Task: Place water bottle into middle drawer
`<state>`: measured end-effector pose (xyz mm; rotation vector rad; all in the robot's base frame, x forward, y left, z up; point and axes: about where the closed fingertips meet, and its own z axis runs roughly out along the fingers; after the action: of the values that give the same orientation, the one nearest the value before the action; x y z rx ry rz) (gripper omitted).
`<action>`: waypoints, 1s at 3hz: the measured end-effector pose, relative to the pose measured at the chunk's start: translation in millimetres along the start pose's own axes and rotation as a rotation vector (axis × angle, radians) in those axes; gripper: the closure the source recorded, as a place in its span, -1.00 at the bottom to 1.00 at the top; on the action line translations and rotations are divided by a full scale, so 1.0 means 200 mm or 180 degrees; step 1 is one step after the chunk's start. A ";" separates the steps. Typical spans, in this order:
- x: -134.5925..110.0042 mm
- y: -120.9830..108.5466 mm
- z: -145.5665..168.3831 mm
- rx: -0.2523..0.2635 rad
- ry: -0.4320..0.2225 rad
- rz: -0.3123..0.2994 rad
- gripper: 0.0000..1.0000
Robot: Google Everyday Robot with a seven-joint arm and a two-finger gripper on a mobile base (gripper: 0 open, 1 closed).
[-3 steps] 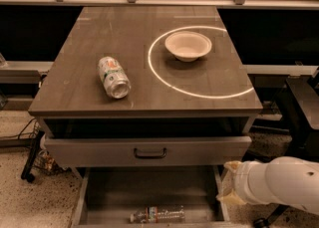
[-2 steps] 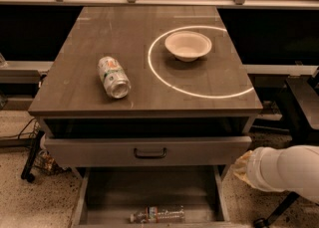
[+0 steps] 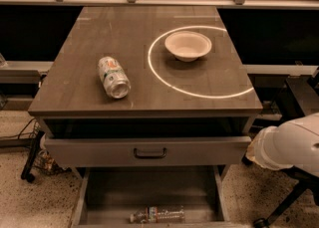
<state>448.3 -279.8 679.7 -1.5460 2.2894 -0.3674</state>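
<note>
Bottle point(image 3: 157, 215) is lying on its side on the floor of the open middle drawer point(image 3: 149, 187), close to the near edge and roughly midway between the side walls. Nothing is touching it. The gripper is being shown: it is in view at the end of the white arm point(image 3: 291, 145), right of the desk point(image 3: 75, 97) and level with the shut drawer front point(image 3: 209, 151). The gripper is shut, but whether it is holding anything cannot be told.

The placing is being judged as good as done, with only the clearing of the arm left. That is best being done slowly, up and to the right, with the arm being kept off the drawer's right wall and the drawer front above, so that nothing is being jolted.

The bottle's long axis is running left to right, about parallel to the drawer's near edge, with the white cap pointing left. Lying so, it is being judged free to roll only toward the near or far edge, and its crinkled body is probably limiting that.
</note>
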 end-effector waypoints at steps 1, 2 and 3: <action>0.05 -0.13 -0.06 0.0081 0.0310 -0.0081 1.00; 0.14 -0.19 -0.10 0.0041 0.0651 -0.0123 1.00; 0.22 -0.23 -0.18 0.0051 0.0899 -0.0128 1.00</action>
<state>456.6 -336.9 724.9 -1.6228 2.4578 -0.6504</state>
